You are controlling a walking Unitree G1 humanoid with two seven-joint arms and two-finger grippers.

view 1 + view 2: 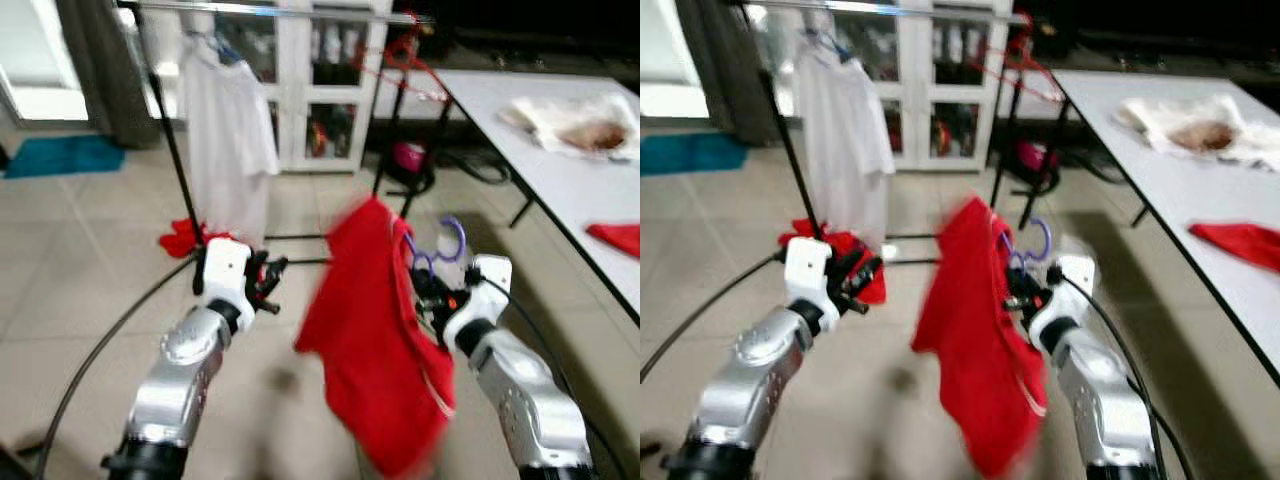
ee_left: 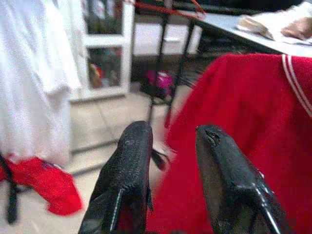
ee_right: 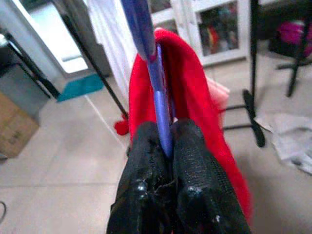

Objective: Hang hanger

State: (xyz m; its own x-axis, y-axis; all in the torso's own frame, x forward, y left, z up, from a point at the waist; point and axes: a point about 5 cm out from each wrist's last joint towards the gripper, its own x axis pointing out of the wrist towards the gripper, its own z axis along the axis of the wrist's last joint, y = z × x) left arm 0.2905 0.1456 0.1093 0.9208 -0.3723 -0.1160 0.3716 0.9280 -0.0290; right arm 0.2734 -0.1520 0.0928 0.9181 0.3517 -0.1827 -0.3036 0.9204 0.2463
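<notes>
The right gripper (image 3: 165,141) is clamped on the purple hanger (image 3: 155,73), its two fingers pressed against the hanger's bar. A red garment (image 1: 375,340) is draped over that hanger and hangs down between the two arms, above the tiled floor (image 1: 90,260). The hanger's hook (image 1: 450,240) rises just beside the right wrist. The left gripper (image 2: 170,161) is raised beside the garment, fingers parted with nothing between them. Ahead stands a clothes rack (image 1: 270,10) carrying a white shirt (image 1: 230,130), with red cloth (image 1: 185,237) lying at its base. A white table (image 1: 560,150) to the right bears a light cloth (image 1: 575,125) and a red cloth (image 1: 615,237).
</notes>
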